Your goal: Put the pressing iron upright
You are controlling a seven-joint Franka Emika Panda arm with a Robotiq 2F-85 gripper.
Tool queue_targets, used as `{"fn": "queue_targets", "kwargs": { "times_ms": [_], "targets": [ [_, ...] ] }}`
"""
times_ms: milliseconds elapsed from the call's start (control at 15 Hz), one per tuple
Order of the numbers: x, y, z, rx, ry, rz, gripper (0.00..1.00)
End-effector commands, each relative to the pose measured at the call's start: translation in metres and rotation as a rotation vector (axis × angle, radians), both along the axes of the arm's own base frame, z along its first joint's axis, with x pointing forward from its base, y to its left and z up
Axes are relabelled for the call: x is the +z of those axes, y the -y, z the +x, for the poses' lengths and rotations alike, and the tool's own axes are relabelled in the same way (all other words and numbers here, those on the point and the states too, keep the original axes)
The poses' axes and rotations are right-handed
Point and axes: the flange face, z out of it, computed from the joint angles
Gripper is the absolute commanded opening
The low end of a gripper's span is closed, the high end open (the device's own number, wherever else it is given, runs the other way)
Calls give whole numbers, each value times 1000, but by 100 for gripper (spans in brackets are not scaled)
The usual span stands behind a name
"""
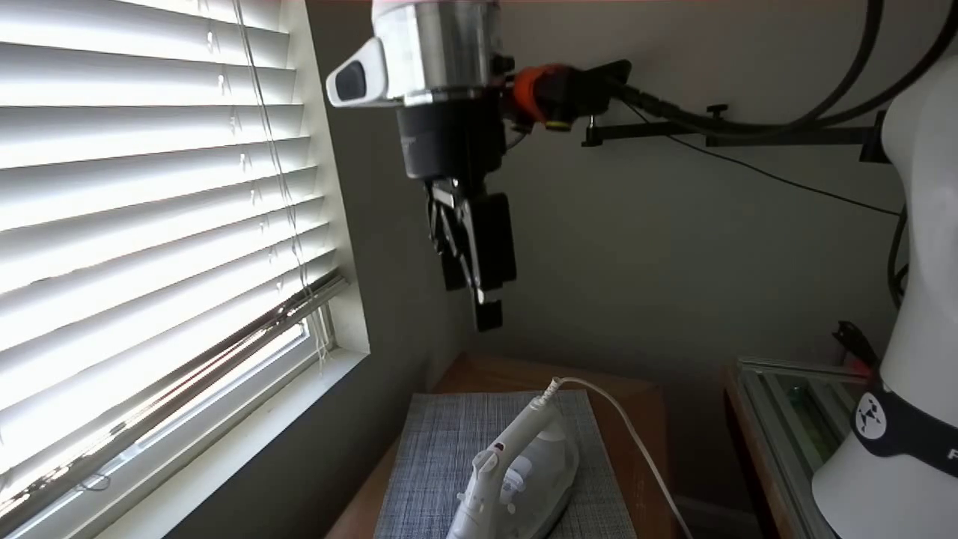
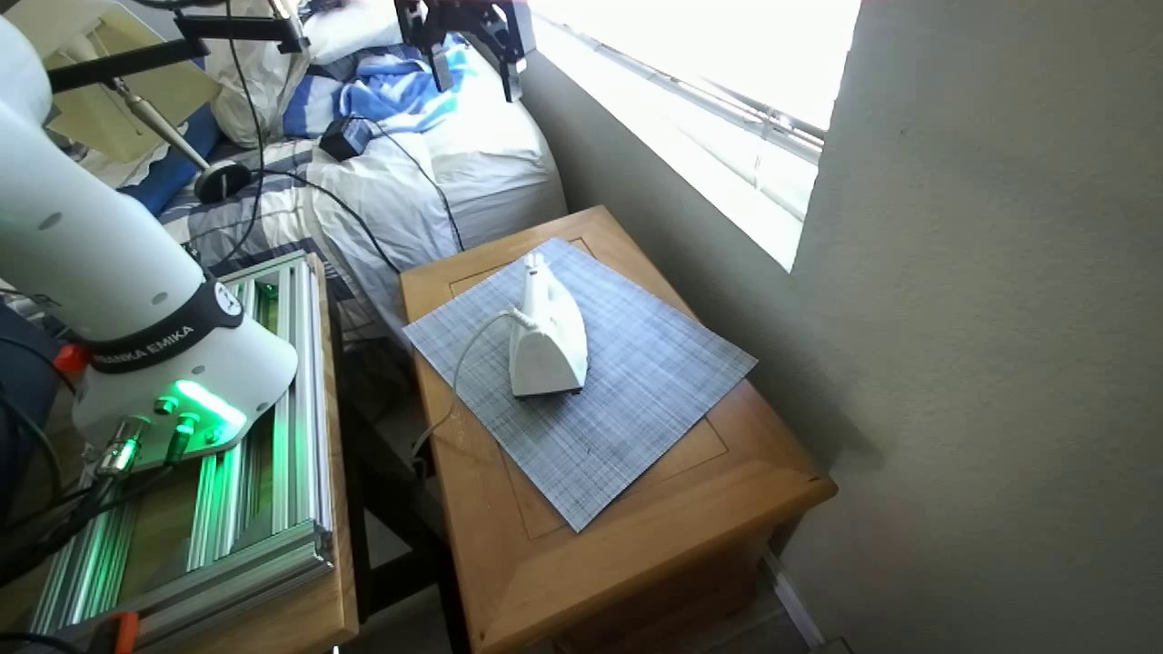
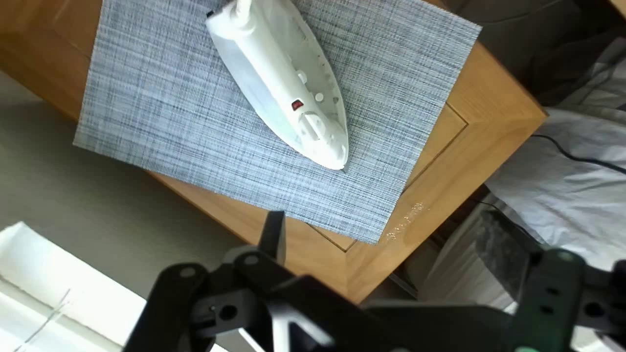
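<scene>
The pressing iron, white with an arched handle, rests flat on its soleplate on a grey woven mat [image 2: 636, 381]. It shows in both exterior views [image 1: 490, 475] [image 2: 550, 350] and at the top of the wrist view [image 3: 279, 80]. Its soleplate is mostly hidden beneath it. In the wrist view its nose points down toward the gripper side and its heel is at the top edge. The white cord [image 1: 636, 434] runs from the handle's rear over the table's edge. My gripper [image 1: 471, 299] is open and empty, high above the table and apart from the iron; its fingertips show spread in an exterior view [image 2: 478, 86].
The mat lies on a wooden table [image 2: 772, 472] set against a grey wall [image 2: 981, 318]. A window with blinds [image 1: 150, 187] and a sill [image 1: 247, 442] stands beside it. A bed [image 2: 491, 182] lies beyond the table. The robot's metal base frame [image 2: 309, 409] is alongside.
</scene>
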Motion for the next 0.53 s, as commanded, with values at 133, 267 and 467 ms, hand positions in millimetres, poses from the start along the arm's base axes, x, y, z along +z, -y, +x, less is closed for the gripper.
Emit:
{"fn": "queue_targets", "kwargs": {
  "times_ms": [133, 267, 467],
  "targets": [
    [-78, 14, -13, 282, 93, 31, 100],
    [-102, 28, -3, 360, 70, 35, 100],
    [-102, 32, -6, 352, 50, 37, 100]
  ]
}}
